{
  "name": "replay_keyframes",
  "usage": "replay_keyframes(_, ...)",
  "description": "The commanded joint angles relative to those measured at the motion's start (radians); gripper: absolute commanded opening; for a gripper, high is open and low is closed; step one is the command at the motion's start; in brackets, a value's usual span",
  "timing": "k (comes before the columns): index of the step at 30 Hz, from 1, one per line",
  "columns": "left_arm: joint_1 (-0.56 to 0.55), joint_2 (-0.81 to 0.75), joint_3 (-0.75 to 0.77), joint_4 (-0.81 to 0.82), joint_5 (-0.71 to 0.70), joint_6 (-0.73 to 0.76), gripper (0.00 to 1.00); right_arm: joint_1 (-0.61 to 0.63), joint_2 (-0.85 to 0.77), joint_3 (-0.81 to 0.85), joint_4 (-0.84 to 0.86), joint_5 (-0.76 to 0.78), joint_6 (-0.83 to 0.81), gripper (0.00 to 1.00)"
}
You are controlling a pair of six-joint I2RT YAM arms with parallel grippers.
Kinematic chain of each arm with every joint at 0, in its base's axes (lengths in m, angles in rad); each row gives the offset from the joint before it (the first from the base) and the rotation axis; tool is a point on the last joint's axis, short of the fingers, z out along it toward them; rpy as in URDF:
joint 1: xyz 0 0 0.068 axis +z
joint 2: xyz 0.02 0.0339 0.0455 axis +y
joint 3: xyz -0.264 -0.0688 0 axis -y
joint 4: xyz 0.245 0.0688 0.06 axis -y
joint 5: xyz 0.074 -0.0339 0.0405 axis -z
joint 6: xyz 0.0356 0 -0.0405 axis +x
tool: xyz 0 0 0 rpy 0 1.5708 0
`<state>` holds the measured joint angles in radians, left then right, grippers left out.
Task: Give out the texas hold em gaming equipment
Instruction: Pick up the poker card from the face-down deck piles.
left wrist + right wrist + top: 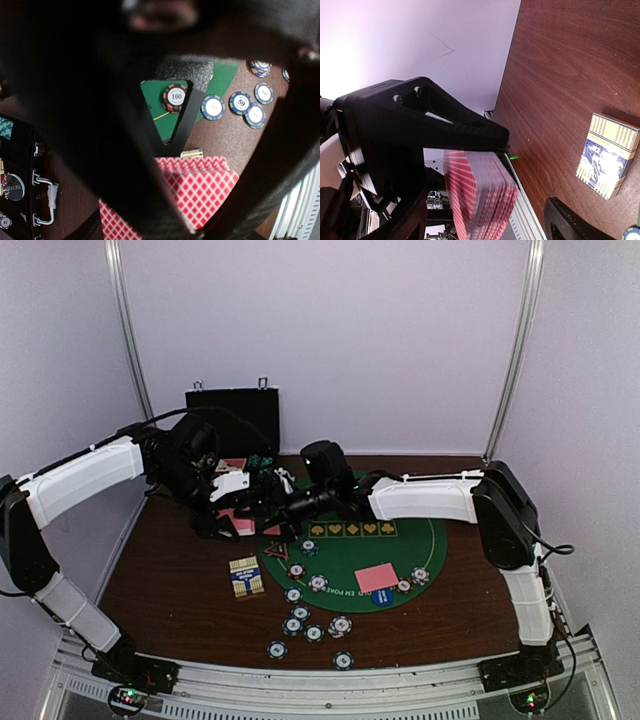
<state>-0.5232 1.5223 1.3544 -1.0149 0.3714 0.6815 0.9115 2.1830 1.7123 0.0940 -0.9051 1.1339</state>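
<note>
We see the two arms meet over the far middle of the brown table (170,590). The left gripper (238,518) is pressed together on a deck of red-checked playing cards (200,192), pinching it by one end. In the left wrist view the deck fills the gap between the dark fingers (100,125), its cards slightly slipped over one another. The right gripper (284,508) sits just to the right of it with its jaws spread wide. In the right wrist view the deck hangs between them, fanned at its free edge, with a clear gap to the lower right finger (570,220). Whether the other finger touches the cards we cannot tell.

The rest of the set lies nearer. A green felt mat (420,540) covers the right middle of the table. On it lie a single pink-backed card (376,577), a blue disc (382,597) at that card's near edge, a red-edged triangle (277,552) by the mat's left rim, and a few striped chips. More poker chips (314,633) are scattered on bare wood off the mat's near left edge. A striped card box (246,577) lies just left of the mat. A black case (232,420) stands at the far edge, its lid upright, behind the left gripper.
</note>
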Motion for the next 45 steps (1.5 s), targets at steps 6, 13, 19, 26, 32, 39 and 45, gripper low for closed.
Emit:
replay_keyframes(6,0.0,-0.003,0.032,0.006,0.028,-0.005,0.22,0.02,0.083,0.077,0.095,-0.06,0.069,0.78)
replay_keyframes(13,0.0,-0.008,0.034,0.006,0.029,-0.007,0.21,0.001,0.078,0.037,0.116,-0.058,0.078,0.7)
replay_keyframes(19,0.0,-0.01,0.038,0.003,0.029,-0.007,0.2,-0.029,0.039,-0.037,0.06,-0.047,0.034,0.57)
replay_keyframes(26,0.0,-0.012,0.036,0.002,0.028,-0.008,0.19,-0.045,-0.024,-0.069,-0.046,-0.027,-0.054,0.52)
replay_keyframes(32,0.0,-0.011,0.037,0.002,0.024,-0.007,0.19,-0.048,-0.077,-0.086,-0.051,-0.03,-0.059,0.47)
replay_keyframes(39,0.0,-0.004,0.032,0.002,0.017,-0.006,0.19,-0.048,-0.143,-0.122,-0.006,-0.035,-0.029,0.41)
replay_keyframes(45,0.0,0.0,0.037,0.002,0.017,-0.006,0.18,-0.046,-0.151,-0.148,0.067,-0.05,0.026,0.31)
